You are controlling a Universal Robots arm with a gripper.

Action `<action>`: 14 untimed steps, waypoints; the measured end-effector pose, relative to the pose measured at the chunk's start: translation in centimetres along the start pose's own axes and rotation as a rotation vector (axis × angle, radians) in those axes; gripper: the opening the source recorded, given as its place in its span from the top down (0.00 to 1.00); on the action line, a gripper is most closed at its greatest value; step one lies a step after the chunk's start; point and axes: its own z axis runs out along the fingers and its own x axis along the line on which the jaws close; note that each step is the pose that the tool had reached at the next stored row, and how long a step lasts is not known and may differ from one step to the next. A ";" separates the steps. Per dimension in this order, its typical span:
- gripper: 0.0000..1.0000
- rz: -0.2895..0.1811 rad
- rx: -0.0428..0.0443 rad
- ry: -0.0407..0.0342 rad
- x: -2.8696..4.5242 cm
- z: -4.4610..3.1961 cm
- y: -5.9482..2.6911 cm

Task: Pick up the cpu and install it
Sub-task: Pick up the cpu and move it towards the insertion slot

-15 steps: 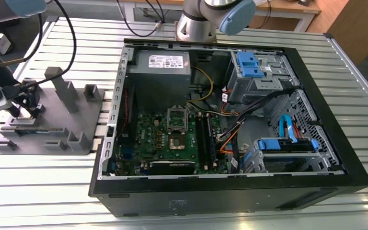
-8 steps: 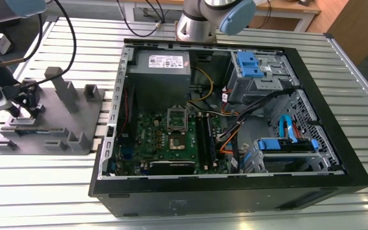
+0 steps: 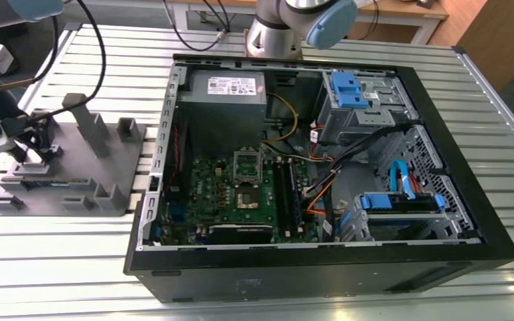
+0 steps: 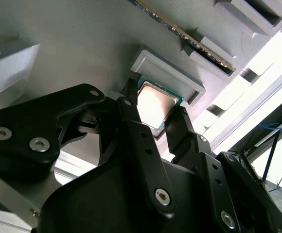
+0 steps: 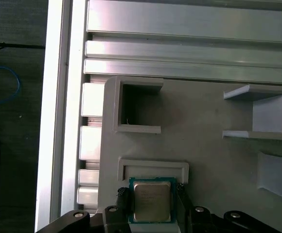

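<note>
We find the gripper [image 3: 32,155] clamping the cpu [image 5: 152,201]

Exterior view: at the fixture block's [image 3: 105,170] edge away from the computer case [image 3: 284,281]. Second wrist view: fingers [image 4: 136,131] pinch opposite sides. First wrist view: beside the pocket lip [image 5: 153,167]. Likely light, stiff, fragile: edges only.

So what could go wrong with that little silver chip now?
The gripper is around the cpu, which is held just above its pocket on the grey block. A tilted lift might catch it on the raised lip beside it. The chip is thin and flat, so it might slip out and fall. Inside the computer case, loose cables run close to the motherboard and might snag the arm.
</note>
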 end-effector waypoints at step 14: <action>0.53 0.000 -0.0001 -0.0002 -0.07 -2.35 0.10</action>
